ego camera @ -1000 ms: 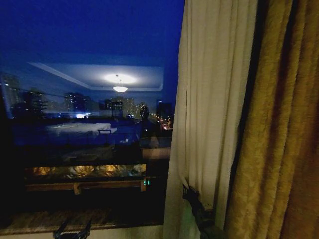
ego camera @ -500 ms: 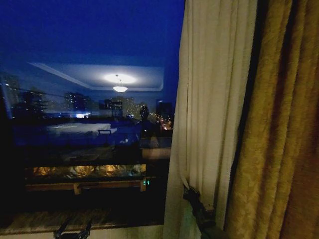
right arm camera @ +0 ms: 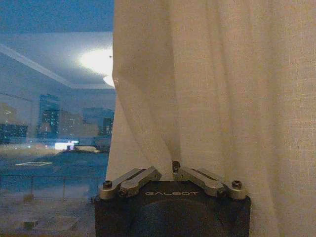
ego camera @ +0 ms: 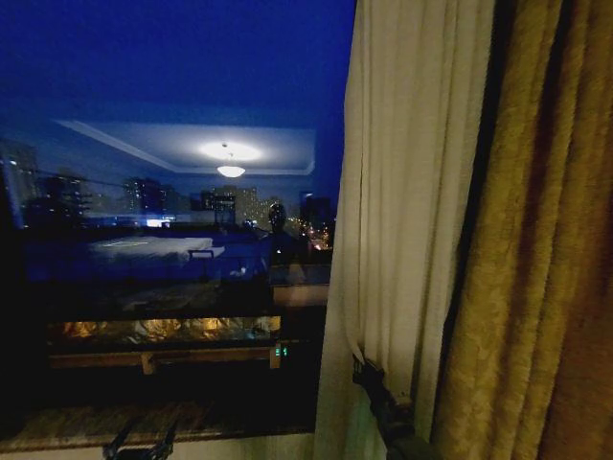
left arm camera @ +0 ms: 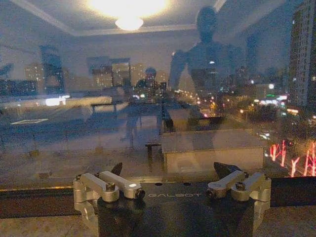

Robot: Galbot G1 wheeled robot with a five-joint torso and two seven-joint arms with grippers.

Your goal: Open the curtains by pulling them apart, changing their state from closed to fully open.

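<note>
In right tool, upright curtain

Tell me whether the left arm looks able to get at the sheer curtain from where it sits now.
Probably not without moving: the left claw sits open, low at the window sill, well apart from the sheer curtain, which the right claw already grips. Nothing blocks the way across.

the black right gripper is raised at the lower right of the head view, its silver finger links drawn together, pinching a fold of the sheer cream-white curtain. the left gripper sits low, fingers spread wide.
</note>
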